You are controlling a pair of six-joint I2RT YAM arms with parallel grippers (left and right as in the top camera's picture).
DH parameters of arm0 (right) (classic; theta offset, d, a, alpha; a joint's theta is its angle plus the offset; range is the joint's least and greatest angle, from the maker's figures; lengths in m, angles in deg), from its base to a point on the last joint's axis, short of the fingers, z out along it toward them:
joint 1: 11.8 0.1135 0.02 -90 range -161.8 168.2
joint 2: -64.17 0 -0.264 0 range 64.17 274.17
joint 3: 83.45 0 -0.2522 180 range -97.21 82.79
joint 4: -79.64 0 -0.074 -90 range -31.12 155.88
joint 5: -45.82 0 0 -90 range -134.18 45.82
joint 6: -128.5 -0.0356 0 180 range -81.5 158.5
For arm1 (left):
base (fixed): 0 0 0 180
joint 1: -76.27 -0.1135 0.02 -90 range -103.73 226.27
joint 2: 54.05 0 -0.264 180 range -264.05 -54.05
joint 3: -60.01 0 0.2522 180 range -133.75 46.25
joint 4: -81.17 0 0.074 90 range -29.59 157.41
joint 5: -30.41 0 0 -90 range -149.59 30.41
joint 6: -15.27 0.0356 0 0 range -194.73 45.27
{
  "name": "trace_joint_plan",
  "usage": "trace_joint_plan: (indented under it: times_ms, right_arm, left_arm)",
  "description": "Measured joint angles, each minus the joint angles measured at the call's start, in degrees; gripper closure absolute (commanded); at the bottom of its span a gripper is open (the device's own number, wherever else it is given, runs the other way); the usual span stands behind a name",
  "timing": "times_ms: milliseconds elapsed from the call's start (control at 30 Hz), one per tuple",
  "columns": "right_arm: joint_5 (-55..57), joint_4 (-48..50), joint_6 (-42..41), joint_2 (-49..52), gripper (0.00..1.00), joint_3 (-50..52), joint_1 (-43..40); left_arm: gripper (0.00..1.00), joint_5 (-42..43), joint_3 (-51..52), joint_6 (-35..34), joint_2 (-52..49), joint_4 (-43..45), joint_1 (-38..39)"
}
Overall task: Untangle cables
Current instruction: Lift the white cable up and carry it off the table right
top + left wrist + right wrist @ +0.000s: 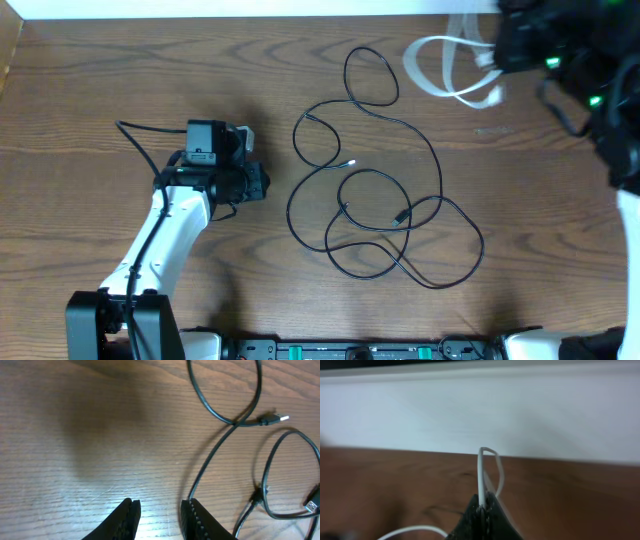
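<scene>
The black cable (395, 180) lies in several overlapping loops on the middle of the wooden table, both small plug ends inside the loops. The white cable (440, 70) is lifted at the back right, apart from the black one. My right gripper (497, 62) is shut on the white cable (481, 477), which rises as a loop from between the closed fingers (483, 506). My left gripper (258, 180) is open and empty, low over the table just left of the black loops. Its fingers (160, 516) straddle bare wood, with a black strand (215, 452) beside the right finger.
The table's back edge and a white wall (480, 415) lie close behind the right gripper. A thicker black lead (140, 145) runs along the left arm. A black rail (350, 350) runs along the front edge.
</scene>
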Motion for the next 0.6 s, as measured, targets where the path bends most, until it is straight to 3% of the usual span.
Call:
trace_joint_plan:
  times_ms: [300,600]
  right_arm:
    - [8.9,-0.6,4.9,4.8,0.99,0.0,-18.8]
    - [9.8,5.1,5.9,17.6,0.99,0.0,-33.4]
  left_arm:
    - [0.57,0.0,0.0,0.0,0.0,1.2,2.9]
    - [0.55,0.0,0.0,0.0,0.0,1.8,5.3]
